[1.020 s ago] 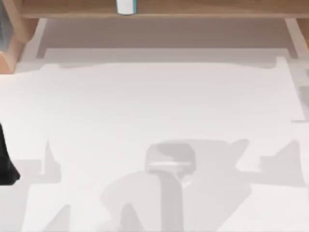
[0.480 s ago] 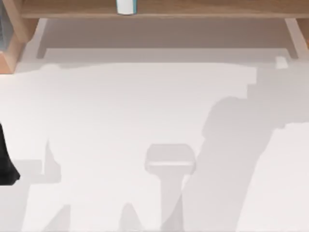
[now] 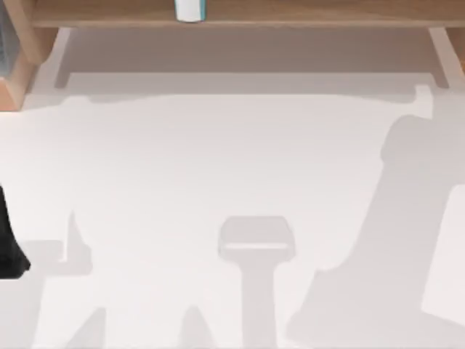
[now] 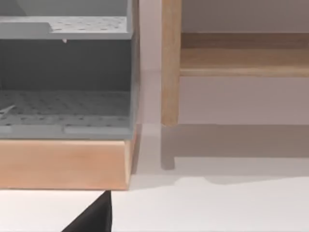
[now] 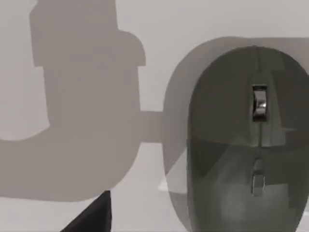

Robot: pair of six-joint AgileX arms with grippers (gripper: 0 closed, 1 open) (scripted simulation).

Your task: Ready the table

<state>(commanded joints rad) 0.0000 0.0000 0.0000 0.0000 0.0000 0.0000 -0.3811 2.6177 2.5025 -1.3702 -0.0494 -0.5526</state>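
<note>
White table (image 3: pixel 218 160) spans the top view, bare of objects; arm shadow has swung to its right side since a second ago. Right wrist camera now sits over a grey mouse (image 5: pixel 241 140) on the table, likely the pick target. Jaw state: can't tell for either arm.

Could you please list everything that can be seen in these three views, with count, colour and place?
Table: one, plain white, spanning the top view, crossed by grey shadows.
Wooden shelf: one, light brown, along the table's far edge, with an upright post at the left in the top view.
Cup-like item: one, white with a teal edge, on that shelf; cut off, so its kind is unclear.
Grey perforated rack: one, on a wooden base, seen in the left wrist view.
Computer mouse: one, dark grey with a scroll wheel, lying on the table in the right wrist view.
Left arm: one dark part at the top view's left edge.
</note>
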